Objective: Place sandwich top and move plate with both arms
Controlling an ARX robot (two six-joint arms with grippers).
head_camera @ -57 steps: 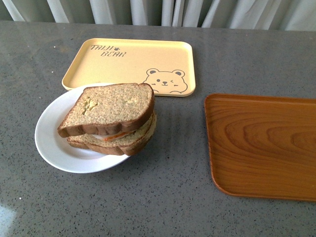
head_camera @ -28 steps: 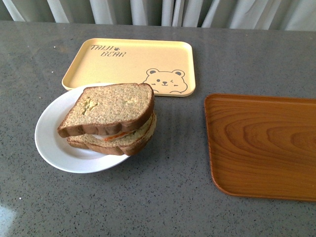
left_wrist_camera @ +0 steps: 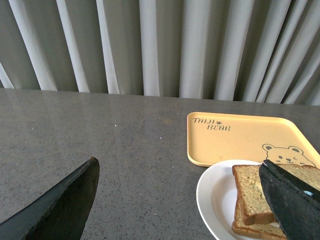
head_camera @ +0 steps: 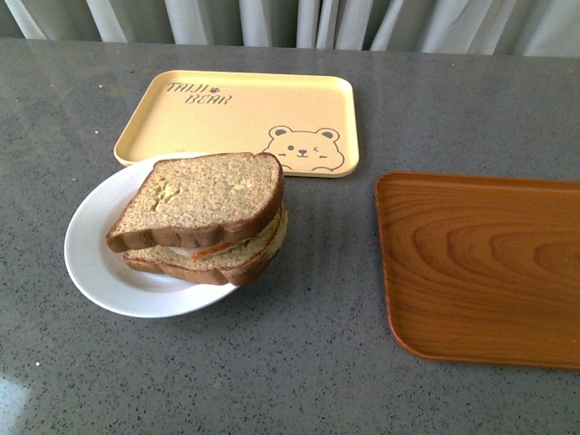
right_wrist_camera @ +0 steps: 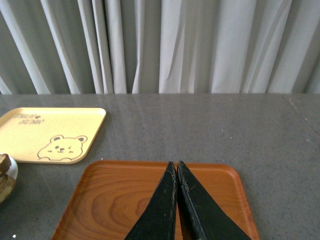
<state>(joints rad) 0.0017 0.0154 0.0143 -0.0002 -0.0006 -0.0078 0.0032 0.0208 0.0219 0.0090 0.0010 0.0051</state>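
The sandwich top [head_camera: 204, 195], a brown speckled bread slice, lies on the lower slice with a pale and orange filling between them. The stack rests on the round white plate [head_camera: 95, 263] at the table's left. Neither arm shows in the front view. In the left wrist view my left gripper [left_wrist_camera: 182, 172] is open over bare tabletop just beside the plate [left_wrist_camera: 215, 195], with one finger in front of the sandwich top [left_wrist_camera: 252, 192]. My right gripper [right_wrist_camera: 175, 165] is shut with nothing in it, above the wooden tray [right_wrist_camera: 115, 200].
A yellow bear tray [head_camera: 245, 113] lies behind the plate, its near edge close to the plate's rim. The brown wooden tray [head_camera: 480, 263] lies at the right. Grey curtains hang behind the grey speckled table [head_camera: 299, 362].
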